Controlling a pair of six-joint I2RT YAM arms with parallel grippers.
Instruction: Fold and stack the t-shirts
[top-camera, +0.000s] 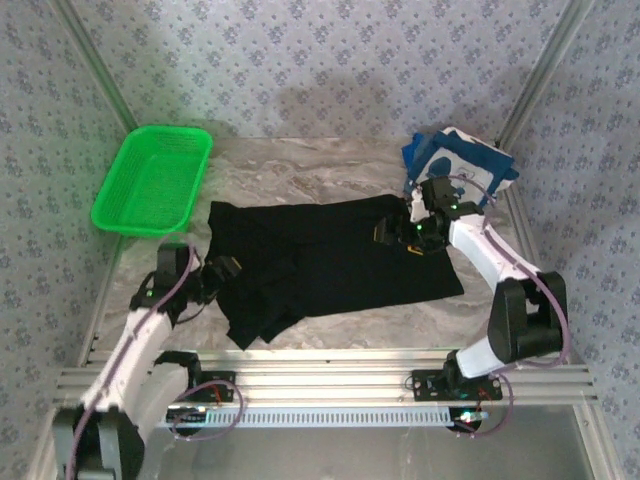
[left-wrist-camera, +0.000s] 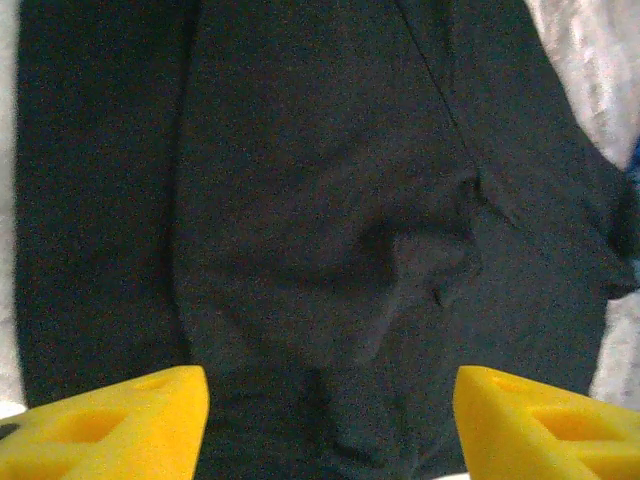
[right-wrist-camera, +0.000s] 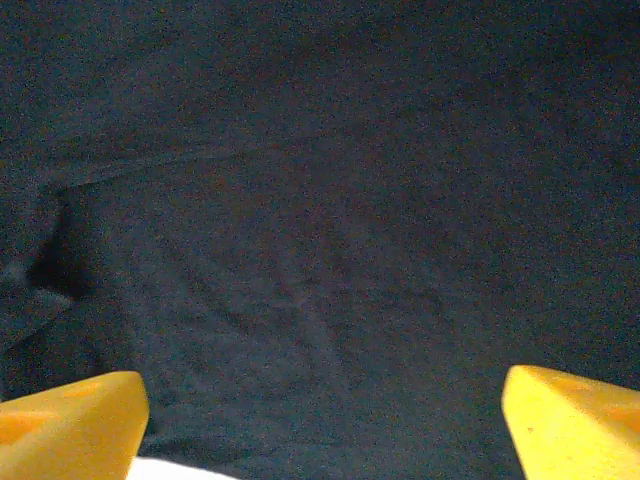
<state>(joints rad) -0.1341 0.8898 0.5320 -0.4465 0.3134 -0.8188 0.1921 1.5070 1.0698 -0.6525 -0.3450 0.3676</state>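
Observation:
A large black t-shirt (top-camera: 330, 262) lies spread on the marble table, its near left part bunched into folds. A navy blue t-shirt with white print (top-camera: 458, 160) sits roughly folded at the back right corner. My left gripper (top-camera: 224, 270) is at the black shirt's left edge. In the left wrist view its yellow fingers (left-wrist-camera: 112, 424) stand wide apart, the gripper (left-wrist-camera: 330, 430) open over wrinkled black t-shirt cloth (left-wrist-camera: 330, 200). My right gripper (top-camera: 396, 232) hovers over the shirt's far right part. It is open (right-wrist-camera: 325, 430) above flat black t-shirt cloth (right-wrist-camera: 330, 220), nothing between its fingers (right-wrist-camera: 575, 420).
A green plastic basket (top-camera: 130, 215) stands at the back left, partly off the table's edge. Aluminium frame rails (top-camera: 330, 380) run along the near edge, and patterned walls enclose the table. Bare marble (top-camera: 300, 165) lies behind the black shirt.

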